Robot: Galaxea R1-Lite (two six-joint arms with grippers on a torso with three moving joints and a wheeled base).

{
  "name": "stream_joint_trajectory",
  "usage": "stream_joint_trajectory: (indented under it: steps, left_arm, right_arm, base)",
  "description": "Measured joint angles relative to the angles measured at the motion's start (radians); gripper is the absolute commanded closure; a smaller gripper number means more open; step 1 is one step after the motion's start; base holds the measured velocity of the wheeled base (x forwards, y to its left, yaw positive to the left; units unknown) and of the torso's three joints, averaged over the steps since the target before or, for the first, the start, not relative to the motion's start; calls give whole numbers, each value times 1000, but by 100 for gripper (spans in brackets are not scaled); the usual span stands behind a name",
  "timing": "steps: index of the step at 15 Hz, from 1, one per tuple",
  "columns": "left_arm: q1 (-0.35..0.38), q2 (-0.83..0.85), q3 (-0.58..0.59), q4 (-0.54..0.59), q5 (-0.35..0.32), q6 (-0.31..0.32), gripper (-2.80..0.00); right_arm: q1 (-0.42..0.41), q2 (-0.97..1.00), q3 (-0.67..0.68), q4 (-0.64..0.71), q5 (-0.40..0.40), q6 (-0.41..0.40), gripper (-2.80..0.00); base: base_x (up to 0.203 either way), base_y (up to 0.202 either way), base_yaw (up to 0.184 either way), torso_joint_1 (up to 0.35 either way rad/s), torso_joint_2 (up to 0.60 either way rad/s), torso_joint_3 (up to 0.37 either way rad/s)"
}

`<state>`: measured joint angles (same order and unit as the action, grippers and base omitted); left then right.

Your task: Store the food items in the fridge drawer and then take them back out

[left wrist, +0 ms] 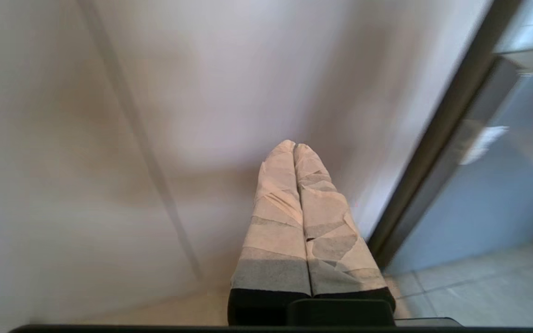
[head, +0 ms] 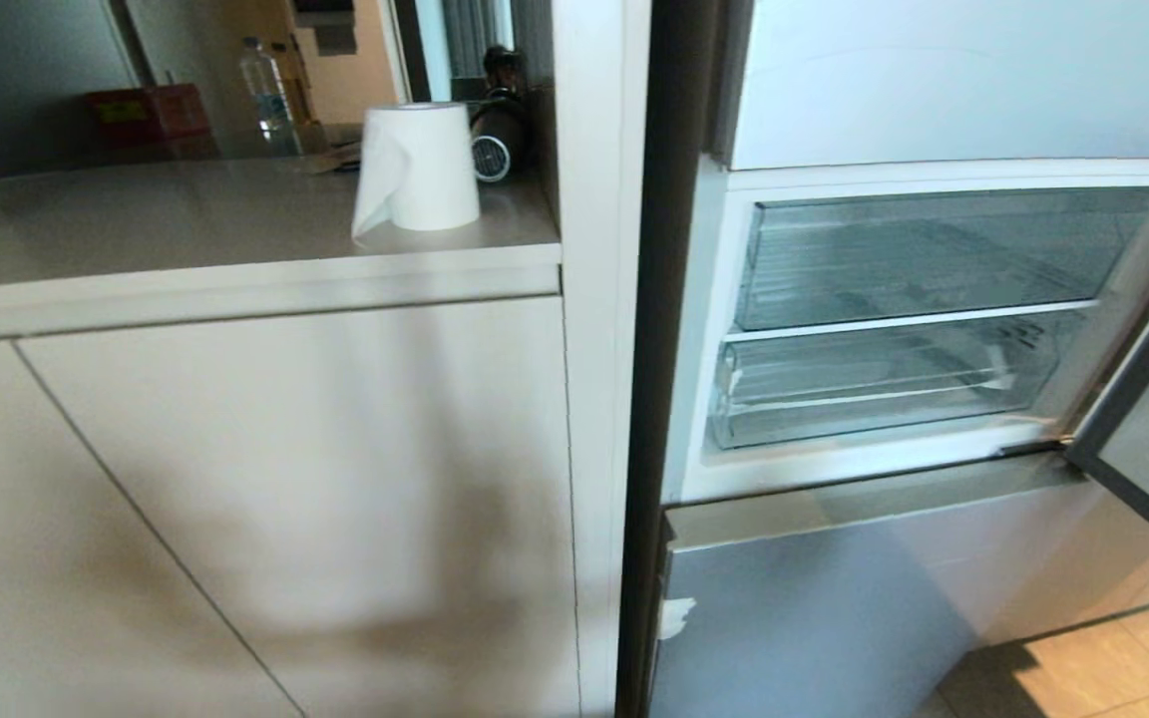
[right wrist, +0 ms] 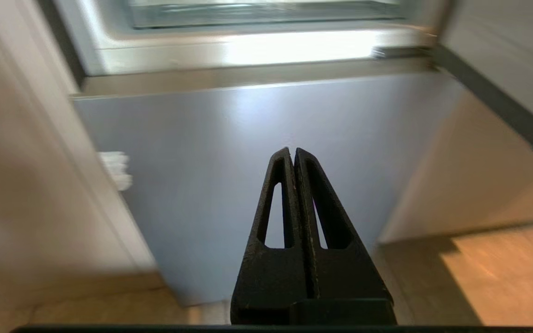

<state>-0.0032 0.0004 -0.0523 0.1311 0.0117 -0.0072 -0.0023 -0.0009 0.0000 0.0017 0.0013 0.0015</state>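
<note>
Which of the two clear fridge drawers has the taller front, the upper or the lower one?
The upper drawer: its clear front panel stands clearly taller than that of the shallower lower drawer beneath it.

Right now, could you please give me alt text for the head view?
An open fridge compartment shows two clear drawers, stacked and pushed in, above a closed grey door. Left of it, a paper towel roll stands on a beige counter.

Kitchen: open fridge [head: 934,329], counter [head: 235,214], paper roll [head: 418,168].
</note>
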Motion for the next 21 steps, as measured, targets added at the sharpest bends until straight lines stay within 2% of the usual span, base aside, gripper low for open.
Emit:
stream_joint_trajectory:
  steps: [2,7,11,14,18,21]
  left_arm:
    - [0,0,0,0,0,0,0]
    - [0,0,0,0,0,0,0]
    - [0,0,0,0,0,0,0]
    - [0,0,0,0,0,0,0]
    - [0,0,0,0,0,0,0]
    - [0,0,0,0,0,0,0]
  right_arm:
    - [0,0,0,0,0,-1,0]
    - [0,0,0,0,0,-2,0]
    - [0,0,-2,3,6,-42,0]
    - [0,41,-84,10,32,-13,0]
    - [-3,342,-241,-36,67,51,0]
    - [-2,693,-306,-198,104,68,0]
  base:
    - [4,-6,112,0,2,0]
    - [0,0,0,0,0,0]
    - [0,0,0,0,0,0]
    - [0,0,0,0,0,0]
    - [0,0,0,0,0,0]
    - [0,0,0,0,0,0]
